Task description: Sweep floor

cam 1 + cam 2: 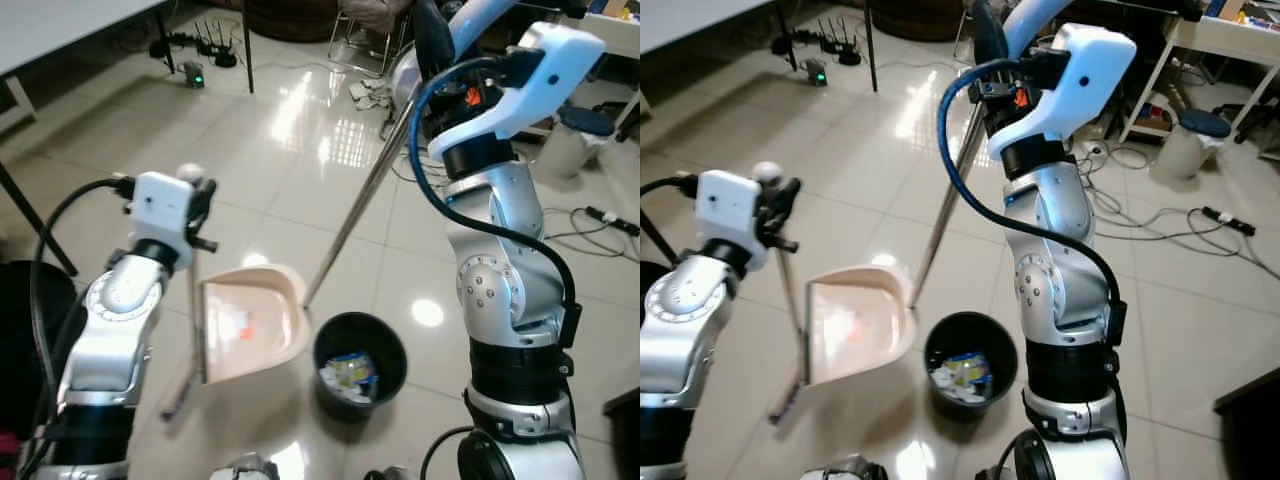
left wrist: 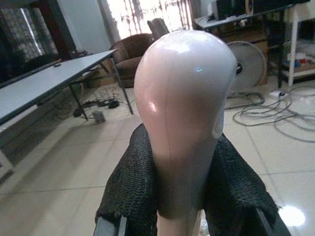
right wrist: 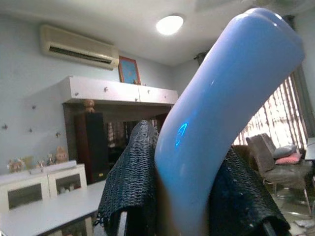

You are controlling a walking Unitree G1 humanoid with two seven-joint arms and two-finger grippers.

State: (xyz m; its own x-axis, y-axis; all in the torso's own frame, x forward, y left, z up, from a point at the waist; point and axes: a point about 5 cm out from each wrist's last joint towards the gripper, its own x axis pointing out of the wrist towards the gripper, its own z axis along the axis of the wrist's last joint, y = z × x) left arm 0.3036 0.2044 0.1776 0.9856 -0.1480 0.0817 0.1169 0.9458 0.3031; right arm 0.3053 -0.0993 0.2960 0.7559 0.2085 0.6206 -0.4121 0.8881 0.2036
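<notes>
Closest to the camera: silver left arm and right arm, rising from the lower corners of the head views. Between them, on the glossy tiled floor, a black bin with crumpled scraps inside. Just beside the bin, toward the robot's left, a pale pink dustpan, tilted with its open mouth away from the bin, a little orange-pink debris lying in it. Running up from the broom head beside the dustpan, a thin upright handle, ending in a rounded pale knob. Left hand clamped on that handle just under the knob, black padded fingers pressing it from both sides. Raised high on the other side, right hand closed around the curved blue dustpan grip, padded fingers squeezing it on either flank. Slanting down from that grip, the metal dustpan pole, lower end joined to the dustpan. Farther off: a white table on dark legs at the robot's left, loose cables on the tiles at the right, a white lidded can beyond them.
</notes>
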